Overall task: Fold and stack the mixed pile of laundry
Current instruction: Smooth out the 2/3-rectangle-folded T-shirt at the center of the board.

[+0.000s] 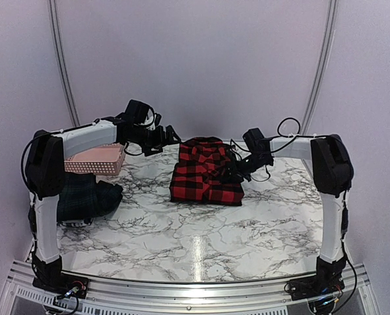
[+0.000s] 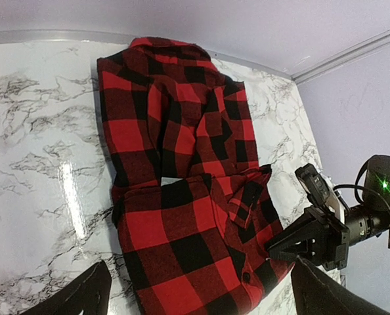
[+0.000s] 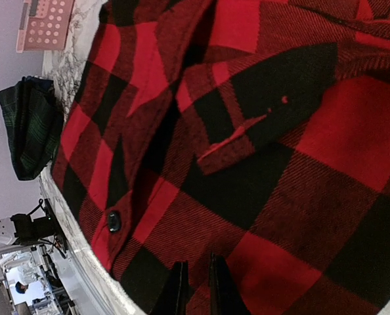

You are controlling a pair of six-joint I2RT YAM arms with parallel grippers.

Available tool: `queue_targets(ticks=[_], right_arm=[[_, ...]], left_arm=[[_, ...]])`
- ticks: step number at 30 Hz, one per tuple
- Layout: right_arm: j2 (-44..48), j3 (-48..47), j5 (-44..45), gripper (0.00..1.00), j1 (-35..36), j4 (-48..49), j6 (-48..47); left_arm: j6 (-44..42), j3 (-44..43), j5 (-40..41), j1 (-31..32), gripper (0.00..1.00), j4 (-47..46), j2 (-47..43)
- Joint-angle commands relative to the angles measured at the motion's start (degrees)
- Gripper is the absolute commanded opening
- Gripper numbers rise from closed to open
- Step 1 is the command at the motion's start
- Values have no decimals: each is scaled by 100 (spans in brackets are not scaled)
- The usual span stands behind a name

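Centre frame: shirt (image 1: pixel 205 172) in red-and-black large check, black button (image 3: pixel 114 221). Around it, table (image 1: pixel 201 236) white marble, grey veining. Left of frame: basket (image 1: pixel 96 159) pink, dotted lattice; garment (image 1: pixel 83 197) below it dark green plaid.

Robot lab test cell, not a home. Left arm (image 1: pixel 47 223) and right arm (image 1: pixel 331 223) are bolted to an aluminium extrusion rail (image 1: pixel 182 292) at the near table edge. A green status LED (image 2: pixel 383 184) is lit on the right arm. The tabletop (image 1: pixel 201 230) is glossy marble-pattern sheet with overhead light glare on it. A plain pale backdrop (image 1: pixel 195 59) wraps 3 sides, framed by curved metal poles (image 1: pixel 59 59). Props on the table: checked shirt (image 1: pixel 205 172), dark green plaid garment (image 1: pixel 83 197), pink lattice basket (image 1: pixel 96 161). The right wrist view catches a strip of cluttered room (image 3: pixel 18 282) past the table edge, details too small to read.
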State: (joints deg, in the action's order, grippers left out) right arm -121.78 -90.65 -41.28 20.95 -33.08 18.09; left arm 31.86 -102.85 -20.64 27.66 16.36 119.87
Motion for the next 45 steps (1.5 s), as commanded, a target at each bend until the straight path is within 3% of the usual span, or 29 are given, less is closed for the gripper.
queue_targets(ticks=[1, 11, 19, 25, 30, 39, 45], right_arm=[[-557, -732, 100, 9, 22, 305, 129], [-1985, -2775, 61, 10, 12, 84, 469], [-1917, -3005, -343, 29, -269, 542, 1056], [-377, -1793, -600, 45, -248, 769, 1060], [587, -178, -834, 49, 72, 1591, 1549], [683, 1102, -894, 51, 389, 2822, 2564], [463, 1832, -887, 51, 415, 3147, 2661]], left_arm=[[-160, 167, 66, 11, 99, 162, -137], [-250, 241, 89, 20, 99, 161, -223], [-381, 416, -19, 190, 99, 98, -427], [-425, 886, -756, 606, 99, -39, -734], [277, 1391, -1394, 848, 99, -700, -791], [1428, 1390, -1558, 1019, 99, -1729, -187], [2030, 2344, -1731, 1088, 99, -2755, 35]])
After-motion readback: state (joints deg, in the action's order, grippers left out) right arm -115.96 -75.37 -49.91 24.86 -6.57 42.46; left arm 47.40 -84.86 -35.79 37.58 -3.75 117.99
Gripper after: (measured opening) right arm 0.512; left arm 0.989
